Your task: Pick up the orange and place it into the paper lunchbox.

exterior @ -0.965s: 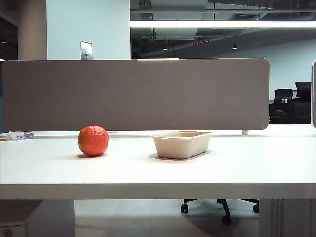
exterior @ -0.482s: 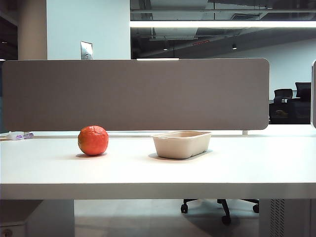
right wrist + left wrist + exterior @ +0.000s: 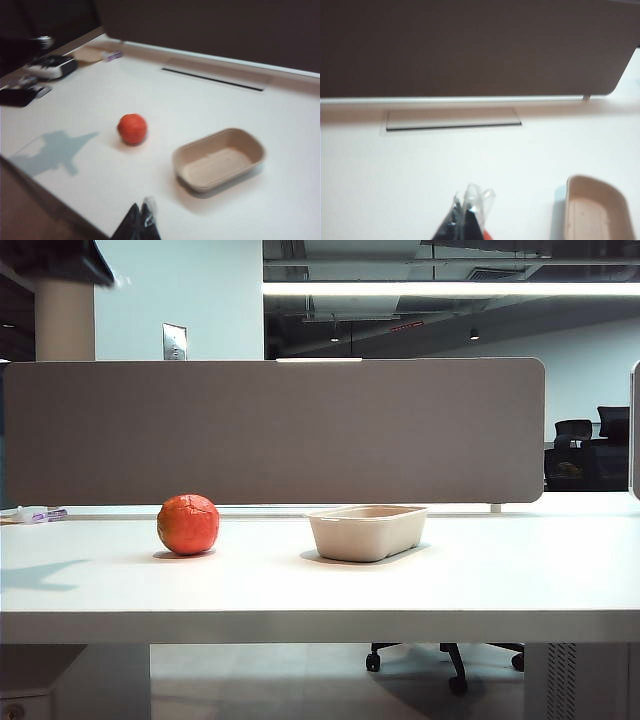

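Clear plastic pads tip the left gripper (image 3: 468,210), and they stand pressed together with nothing between them; in its wrist view a sliver of red, most likely the orange, shows just past the fingertips, with the paper lunchbox (image 3: 592,212) off to one side. The right gripper (image 3: 141,220) hangs above the near edge of the white counter (image 3: 480,580); its fingers look drawn close and it holds nothing, though the frame is too blurred to be sure of the gap. From it the orange (image 3: 132,128) lies well ahead on the counter, and the lunchbox sits ahead too, apart from the fruit.

In the exterior view the orange (image 3: 188,524) rests left of centre and the lunchbox (image 3: 367,531) at the middle, a clear gap between them, long side running across the view. Only a dark piece of arm shows in the upper left corner, and a shadow falls on the counter's left part.

The left gripper looks the nearer to the fruit, which lies almost under it. Its fingers would have to part before coming down around the orange.
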